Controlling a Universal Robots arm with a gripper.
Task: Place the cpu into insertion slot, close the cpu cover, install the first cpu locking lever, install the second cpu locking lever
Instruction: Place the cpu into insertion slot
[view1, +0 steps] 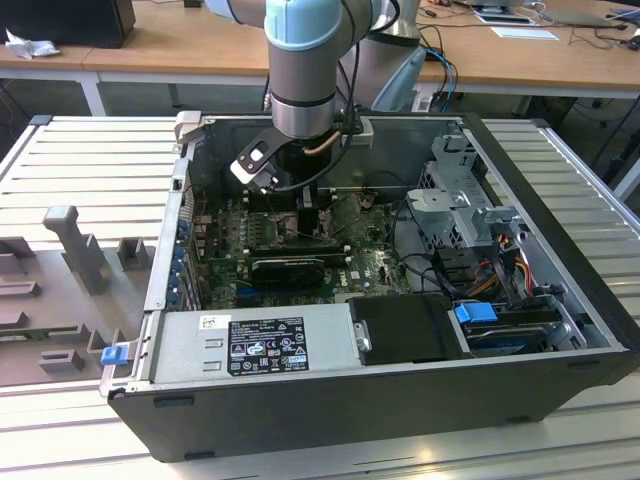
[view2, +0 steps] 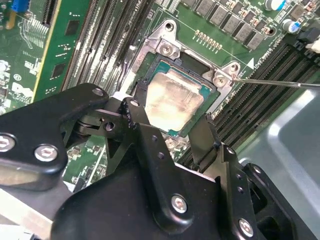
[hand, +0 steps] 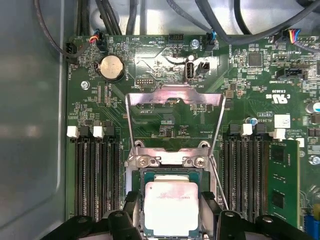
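Observation:
The pale silvery cpu lies level in the insertion slot, whose grey metal rim frames it on the green board. My gripper straddles the chip, one black finger beside each of two opposite edges, wide open. In the exterior view my gripper reaches down into the open computer case. The cpu cover is swung back open, away from the socket. A thin wire locking lever stands raised beside the slot.
Long black memory slots run along both sides of the socket, and a green card sits in one. Cables hang along the board's edge. The case holds a power supply and a drive cage.

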